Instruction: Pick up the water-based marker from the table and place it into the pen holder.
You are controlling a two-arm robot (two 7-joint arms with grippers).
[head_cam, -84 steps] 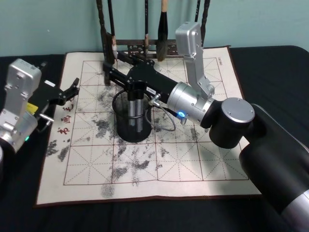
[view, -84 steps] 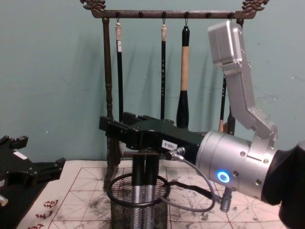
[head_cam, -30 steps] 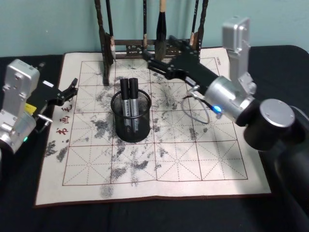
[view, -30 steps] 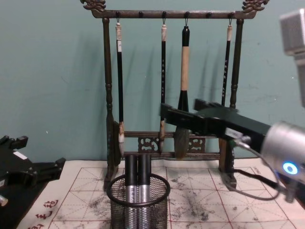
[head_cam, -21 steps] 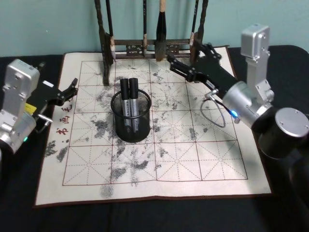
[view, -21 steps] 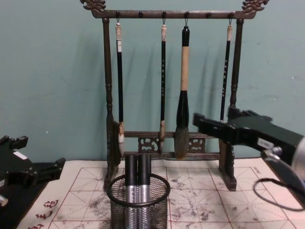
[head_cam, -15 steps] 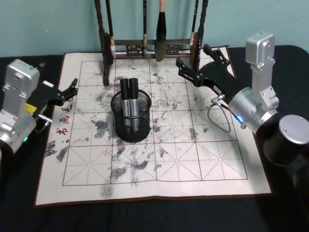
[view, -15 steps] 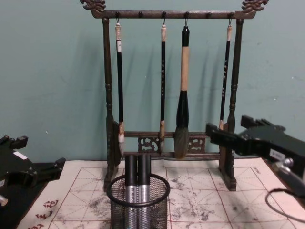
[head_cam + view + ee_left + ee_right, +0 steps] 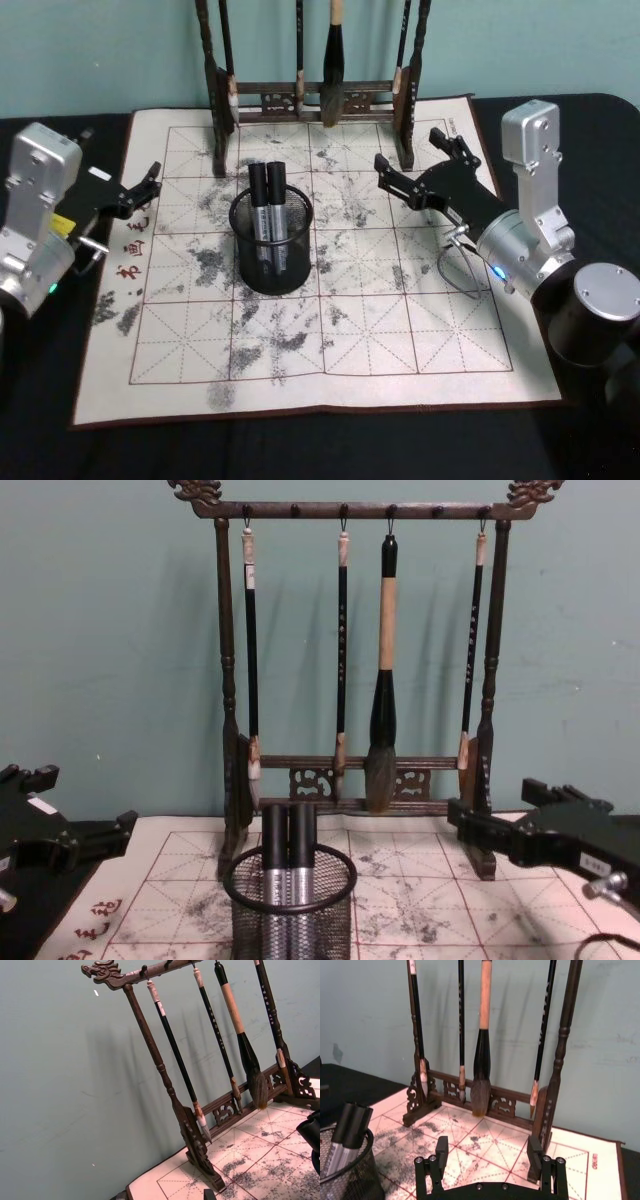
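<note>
The pen holder stands upright on the cream, red-gridded mat that covers the dark desk, a little left of the mat's centre. Two markers with black caps and silver barrels stand side by side inside it, their caps rising above the solid rim; in the chest view the pair is seen through the wire mesh of the holder, both close to upright and touching each other. Behind the holder, at the far edge of the mat, stands the wooden brush rack with four brushes hanging from its top rail. The right pincer hangs above the right half of the mat, well apart from the holder and just in front of the rack's right post; its jaws are spread wide and grip nothing. The right wrist view confirms this: both fingers stand far apart with bare mat between them, and the holder sits off to one side. The left pincer rests at the left edge of the mat, near the red printed characters, its jaws parted and empty.
</note>
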